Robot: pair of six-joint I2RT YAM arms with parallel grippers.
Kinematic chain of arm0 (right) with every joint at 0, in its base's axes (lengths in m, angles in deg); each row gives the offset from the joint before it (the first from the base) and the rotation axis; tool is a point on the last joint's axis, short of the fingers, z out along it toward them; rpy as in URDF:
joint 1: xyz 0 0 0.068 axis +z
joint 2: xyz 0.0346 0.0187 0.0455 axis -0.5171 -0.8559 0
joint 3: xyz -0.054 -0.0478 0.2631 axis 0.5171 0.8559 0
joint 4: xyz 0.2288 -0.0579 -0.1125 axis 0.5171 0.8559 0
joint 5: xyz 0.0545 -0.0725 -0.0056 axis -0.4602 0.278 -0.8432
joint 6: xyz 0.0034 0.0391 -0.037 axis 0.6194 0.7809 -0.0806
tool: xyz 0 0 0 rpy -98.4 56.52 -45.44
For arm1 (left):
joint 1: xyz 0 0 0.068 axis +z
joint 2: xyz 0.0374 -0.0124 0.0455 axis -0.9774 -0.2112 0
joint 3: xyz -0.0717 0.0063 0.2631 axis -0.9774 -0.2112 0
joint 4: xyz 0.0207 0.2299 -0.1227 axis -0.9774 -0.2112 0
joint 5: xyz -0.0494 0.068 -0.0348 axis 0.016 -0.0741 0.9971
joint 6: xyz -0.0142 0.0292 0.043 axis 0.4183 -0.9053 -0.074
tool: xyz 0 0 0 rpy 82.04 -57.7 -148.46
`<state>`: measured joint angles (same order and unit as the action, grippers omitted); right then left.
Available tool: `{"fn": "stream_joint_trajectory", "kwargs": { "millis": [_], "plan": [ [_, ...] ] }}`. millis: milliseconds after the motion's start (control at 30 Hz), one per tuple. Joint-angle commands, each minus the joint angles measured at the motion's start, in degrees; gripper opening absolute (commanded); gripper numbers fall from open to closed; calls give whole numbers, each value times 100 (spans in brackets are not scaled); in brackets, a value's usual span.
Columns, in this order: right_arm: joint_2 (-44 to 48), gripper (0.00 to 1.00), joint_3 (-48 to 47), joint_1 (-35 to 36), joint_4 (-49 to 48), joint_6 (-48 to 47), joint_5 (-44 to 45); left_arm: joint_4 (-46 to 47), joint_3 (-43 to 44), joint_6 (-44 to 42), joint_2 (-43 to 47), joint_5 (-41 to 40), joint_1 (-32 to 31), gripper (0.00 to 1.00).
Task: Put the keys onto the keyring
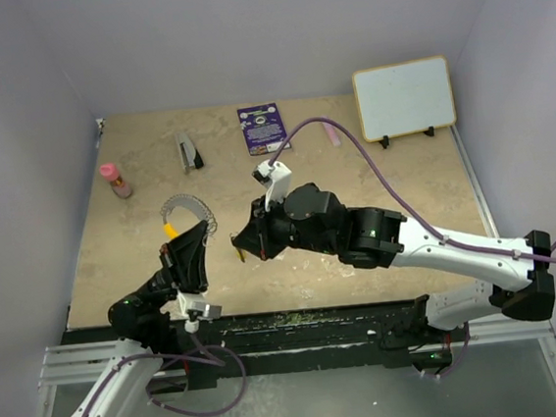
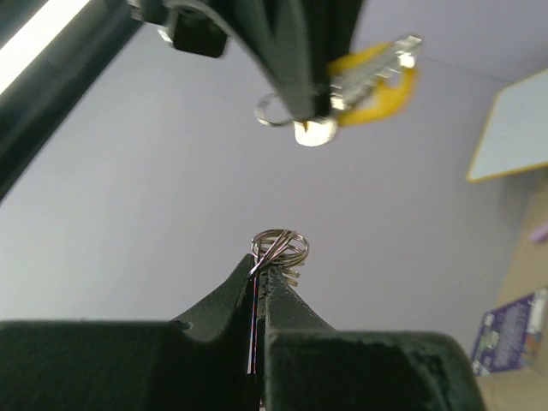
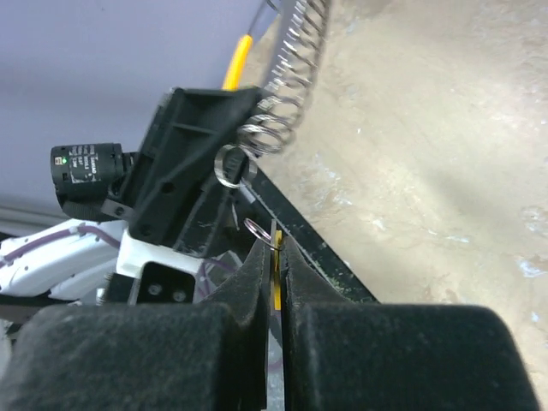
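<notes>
Key (image 2: 382, 92), silvery with a yellow head, is pinched in the right gripper (image 3: 274, 250). Jaws are closed on it, and a small wire ring (image 3: 256, 229) sticks out at the fingertips. In the top view this key is up off the table, near centre, toward 9 o'clock.

Just at 9 o'clock of it is the left gripper (image 2: 261, 272), pointing up toward 12. Its jaws are closed on a small split ring (image 2: 281, 247). The two grippers' tips are near each other but apart, with the key above the split ring in the left wrist view.

Keyring (image 1: 189, 203) is a coiled silvery loop arcing at 12 o'clock of the left gripper tips. It runs down to the split ring in the right wrist view. A yellow piece (image 1: 170, 229) is at the loop's 8 o'clock end; can't tell if it is a second key.

Table (image 1: 386, 208) is tan and mottled. Pink bottle (image 1: 114, 180) at the 10 o'clock edge. Grey-and-black tool (image 1: 190, 153) at 11. Purple card (image 1: 262, 128) at 12. Pink stick (image 1: 333, 136) at 1. Whiteboard (image 1: 403, 98) propped at the 1–2 o'clock corner.
</notes>
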<state>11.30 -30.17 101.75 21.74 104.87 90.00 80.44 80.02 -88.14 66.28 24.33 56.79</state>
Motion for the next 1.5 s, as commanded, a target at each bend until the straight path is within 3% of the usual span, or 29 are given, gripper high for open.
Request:
{"fn": "stream_joint_trajectory", "kwargs": {
  "millis": [0, 367, 1467],
  "plan": [
    [-252, 0, -711, 79, 672, -249, 627, -1503, 30, -386, 115, 294, 25, 3],
    [-722, 0, -967, 136, 1333, 42, 873, -1752, 88, -487, 177, 210, 25, 3],
    [-1709, 0, -1817, 206, 1785, 99, 1112, -2016, 78, -616, 377, 188, 25, 3]
  ]
}}
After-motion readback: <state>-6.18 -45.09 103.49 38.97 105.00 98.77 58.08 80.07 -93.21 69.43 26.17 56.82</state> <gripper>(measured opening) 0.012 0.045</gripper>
